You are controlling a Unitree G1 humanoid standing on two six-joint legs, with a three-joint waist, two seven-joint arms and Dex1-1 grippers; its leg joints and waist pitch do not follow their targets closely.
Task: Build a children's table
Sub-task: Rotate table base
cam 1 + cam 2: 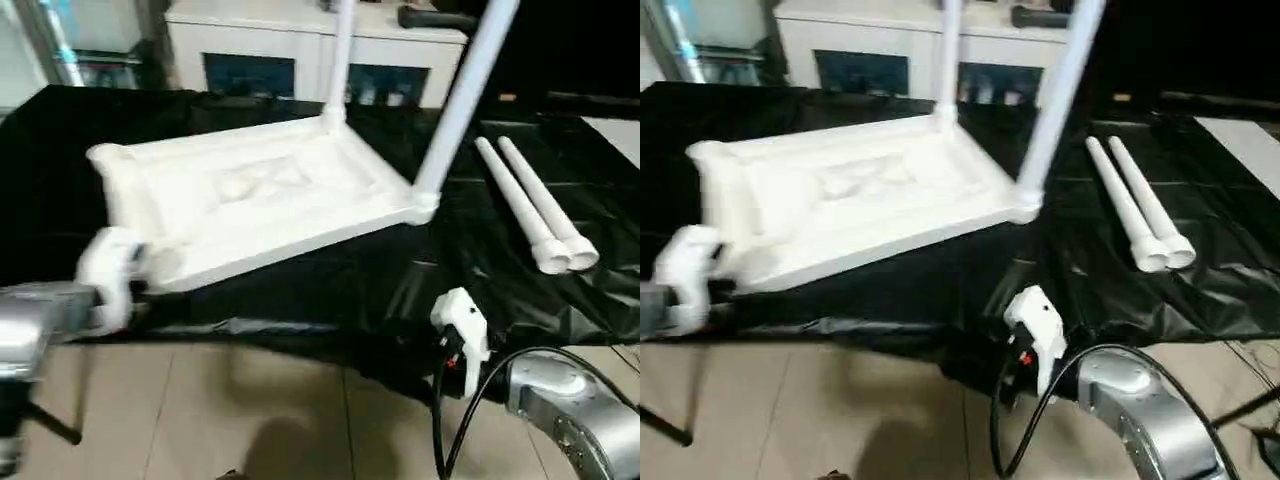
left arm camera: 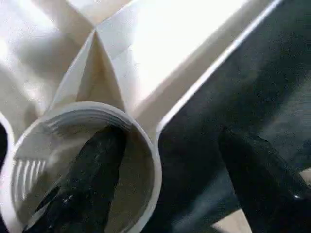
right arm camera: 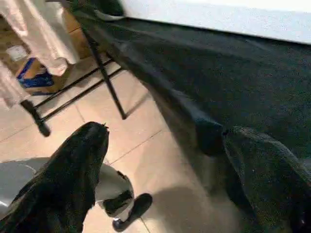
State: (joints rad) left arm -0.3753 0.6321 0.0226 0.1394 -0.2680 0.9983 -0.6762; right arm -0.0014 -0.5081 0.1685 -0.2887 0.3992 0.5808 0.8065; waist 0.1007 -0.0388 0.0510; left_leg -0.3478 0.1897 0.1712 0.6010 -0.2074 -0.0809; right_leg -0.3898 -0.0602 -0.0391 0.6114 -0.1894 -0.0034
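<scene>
**Two legs fitted, two loose beside the tabletop**

Two legs [image 1: 468,95] stand in the right-hand sockets of the upturned white tabletop [image 1: 250,200] on the black sheet [image 1: 400,280]; two loose legs [image 1: 530,205] lie to its right.

The left wrist view alone shows the left gripper [image 2: 165,189] spread apart, one finger [image 2: 87,179] inside the near corner socket [image 2: 82,165], the other outside the rim.

The right gripper [image 3: 165,184] hangs open over floor tiles [image 3: 146,160].

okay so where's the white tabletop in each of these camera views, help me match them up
Left eye view: the tabletop lies upside down, left of centre on the black sheet.
Right eye view: tabletop again left of centre.
Left wrist view: one corner socket seen close up, with a black finger of the left gripper in it.
Right wrist view: I can't make it out there.
Shared landmark: the black sheet.
</scene>
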